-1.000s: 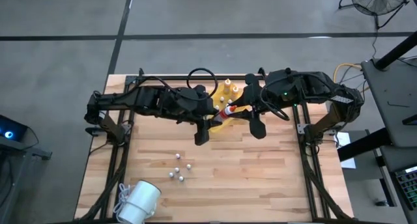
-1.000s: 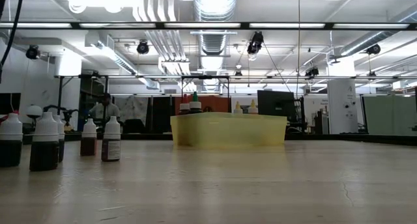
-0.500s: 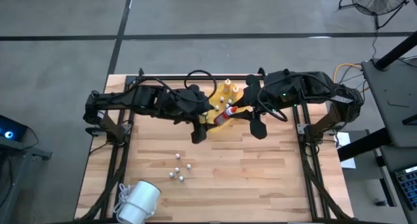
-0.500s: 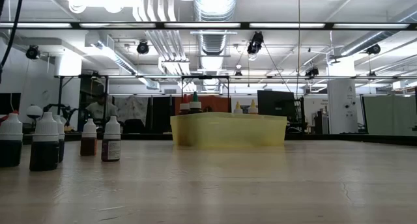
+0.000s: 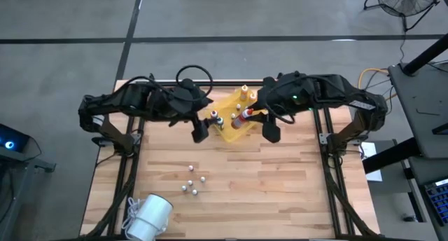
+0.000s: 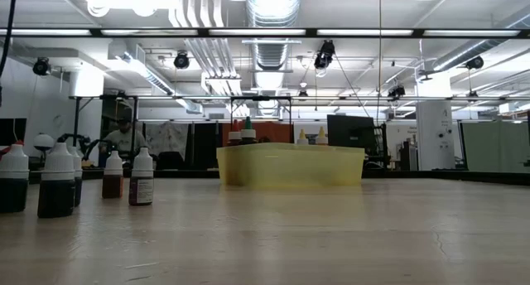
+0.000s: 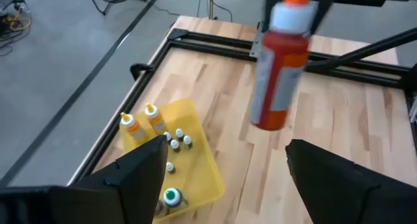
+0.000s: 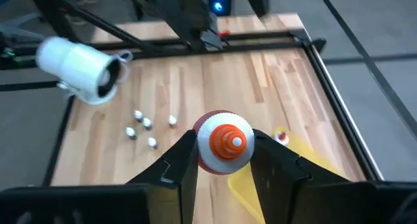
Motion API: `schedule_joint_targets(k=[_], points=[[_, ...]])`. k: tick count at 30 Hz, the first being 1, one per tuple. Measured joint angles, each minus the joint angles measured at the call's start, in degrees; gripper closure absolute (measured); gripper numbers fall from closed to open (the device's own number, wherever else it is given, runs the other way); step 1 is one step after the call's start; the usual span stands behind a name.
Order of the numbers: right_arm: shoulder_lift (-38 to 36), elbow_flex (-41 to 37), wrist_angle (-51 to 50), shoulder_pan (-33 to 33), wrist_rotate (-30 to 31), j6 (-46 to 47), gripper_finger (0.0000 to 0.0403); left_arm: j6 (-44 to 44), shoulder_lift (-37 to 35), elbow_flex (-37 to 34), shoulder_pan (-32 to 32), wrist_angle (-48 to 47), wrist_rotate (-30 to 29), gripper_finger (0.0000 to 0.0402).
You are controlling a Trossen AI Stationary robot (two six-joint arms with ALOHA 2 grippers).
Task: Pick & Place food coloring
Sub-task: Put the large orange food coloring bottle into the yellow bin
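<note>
My right gripper [image 8: 225, 160] is clamped on a red dropper bottle with an orange cap [image 5: 242, 118] above the yellow plastic tray [image 5: 225, 106], my left gripper [image 7: 225, 168] hangs empty and open, so mid-placement I reckon, 1 bottle in hand and 5 small ones still outside the tray.

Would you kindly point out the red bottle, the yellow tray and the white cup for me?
red bottle [image 7: 280, 71]: left wrist view, on the middle of its red body.
yellow tray [image 6: 290, 167]: low view, on its front wall.
white cup [image 5: 149, 218]: high view, on its side, lying tipped over.
</note>
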Motion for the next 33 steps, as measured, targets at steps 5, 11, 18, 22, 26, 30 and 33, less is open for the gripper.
schedule_joint_targets(k=[5, 11, 18, 22, 26, 30, 33], points=[[0.4, -4.1, 0.7, -3.8, 0.0, 1.3, 0.0296, -0.1, -1.1, 0.0, 0.0, -0.8, -0.2, 0.0117], [3.2, -6.2, 2.2, -8.8, -0.2, 1.9, 0.0295, 1.9, -1.5, 0.0, 0.1, -1.8, -0.7, 0.0117], [8.7, -5.9, 2.2, -13.4, -0.8, 2.4, 0.0295, 4.5, -1.7, 0.0, 0.6, -3.1, -1.0, 0.0117], [11.8, -5.8, 2.5, -15.7, -1.9, 2.4, 0.0295, 5.8, -2.0, 0.0, 0.7, -4.0, -0.9, 0.0117], [14.8, -5.8, 2.6, -17.8, -2.3, 2.3, 0.0295, 6.4, -2.6, 0.0, 0.7, -4.4, -0.9, 0.0117], [17.3, -5.8, 2.8, -20.3, -3.5, 0.1, 0.0295, 6.5, -3.3, 0.0, 0.9, -4.4, -1.6, 0.0117], [19.1, -5.8, 3.3, -22.1, -4.7, -1.9, 0.0295, 6.5, -3.8, 0.0, 1.1, -4.5, -3.7, 0.0117]])
